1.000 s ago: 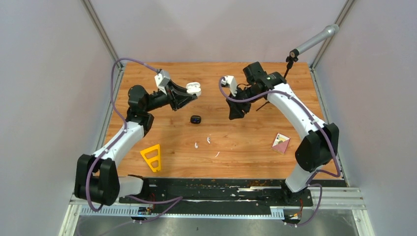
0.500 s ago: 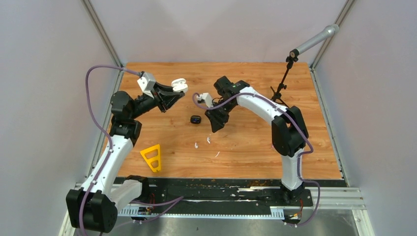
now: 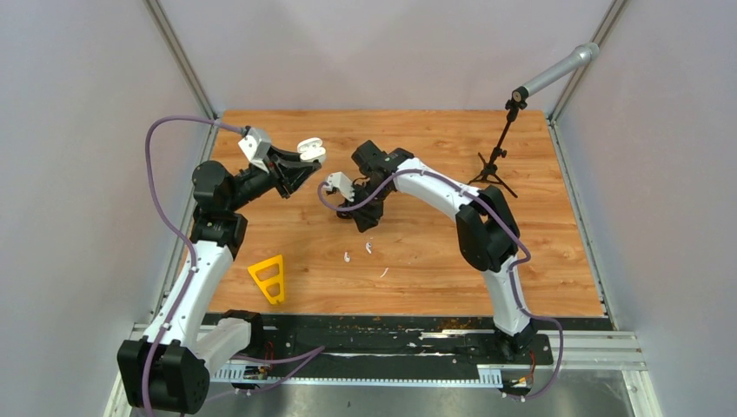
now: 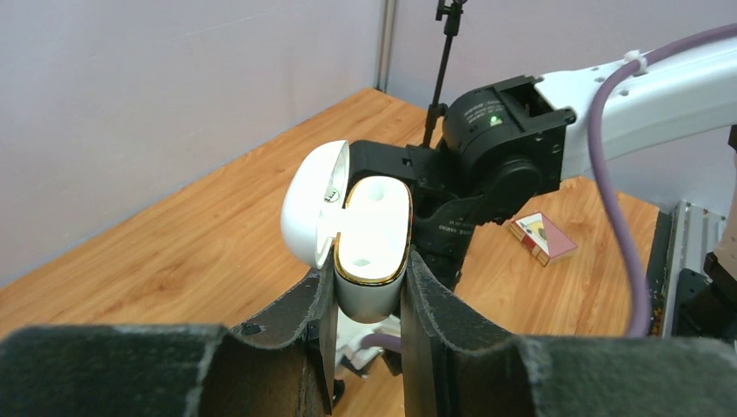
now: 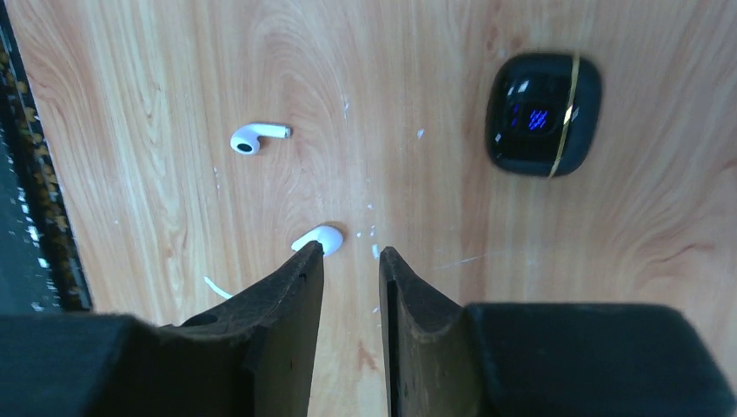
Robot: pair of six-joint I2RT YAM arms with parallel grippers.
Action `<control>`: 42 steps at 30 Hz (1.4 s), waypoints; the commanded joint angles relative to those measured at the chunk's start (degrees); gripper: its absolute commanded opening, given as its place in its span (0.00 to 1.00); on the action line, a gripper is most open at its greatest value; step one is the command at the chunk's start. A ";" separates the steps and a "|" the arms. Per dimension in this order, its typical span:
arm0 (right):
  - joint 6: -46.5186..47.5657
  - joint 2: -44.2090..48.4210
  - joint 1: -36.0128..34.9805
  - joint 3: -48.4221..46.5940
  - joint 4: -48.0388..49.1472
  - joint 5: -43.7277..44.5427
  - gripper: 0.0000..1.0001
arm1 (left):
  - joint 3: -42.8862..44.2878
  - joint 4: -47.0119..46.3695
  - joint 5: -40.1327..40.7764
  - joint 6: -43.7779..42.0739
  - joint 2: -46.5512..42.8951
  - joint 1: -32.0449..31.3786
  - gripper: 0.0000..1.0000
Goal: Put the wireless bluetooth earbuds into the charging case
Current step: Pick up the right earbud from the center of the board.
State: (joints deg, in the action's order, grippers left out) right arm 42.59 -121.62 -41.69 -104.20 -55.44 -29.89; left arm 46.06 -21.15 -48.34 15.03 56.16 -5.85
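Two arms | left hand point(image 4: 366, 280) aloft clamping case point(image 4: 375, 228) | right hand point(image 5: 348, 257) by earbud point(image 5: 319, 238)

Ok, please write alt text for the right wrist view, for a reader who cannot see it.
The right gripper, black jaws slightly apart and empty, hangs over a wooden table beside a small white earbud. A second white earbud lies toward the upper left, and a glossy black charging case with a gold line toward the upper right.

No legible text. White print on right wrist housing point(image 4: 452, 228), blue marks on black case point(image 5: 543, 115): unreadable.
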 commanded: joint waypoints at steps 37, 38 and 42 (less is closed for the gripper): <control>-35.27 -5.22 -2.38 2.06 1.65 10.64 0.30 | -1.06 -0.38 1.08 -0.44 -1.23 0.46 0.00; -35.33 -5.04 -2.51 2.34 1.60 10.88 0.30 | -1.06 -0.45 1.12 -0.44 -1.22 0.48 0.00; -35.55 -5.06 -2.96 2.85 1.60 12.25 0.30 | -1.15 -0.65 1.14 -0.18 -1.06 0.48 0.00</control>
State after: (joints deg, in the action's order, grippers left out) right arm 8.69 -127.42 -43.97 -101.95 -54.59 -19.90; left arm 45.12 -20.34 -47.44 14.90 56.07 -5.82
